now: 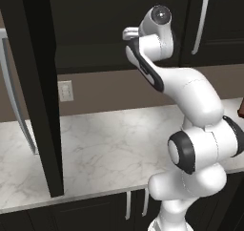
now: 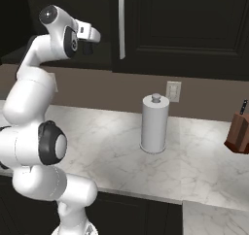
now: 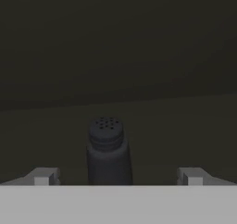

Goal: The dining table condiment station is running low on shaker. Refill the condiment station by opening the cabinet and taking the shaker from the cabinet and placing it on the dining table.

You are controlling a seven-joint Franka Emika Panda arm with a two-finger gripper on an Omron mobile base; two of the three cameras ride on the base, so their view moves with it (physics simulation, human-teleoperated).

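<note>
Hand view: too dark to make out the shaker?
Hand view: dim and soft inside the cabinet, yet the shaker and its perforated cap read clearly between the open hand. Right base view: evenly lit, paper towel roll sharp, faint shadow beneath.

You had one shaker [image 3: 106,149], one paper towel roll [image 2: 154,123], one knife block [image 2: 238,132], two wall outlets [image 1: 65,90], one marble counter [image 1: 109,149].
</note>
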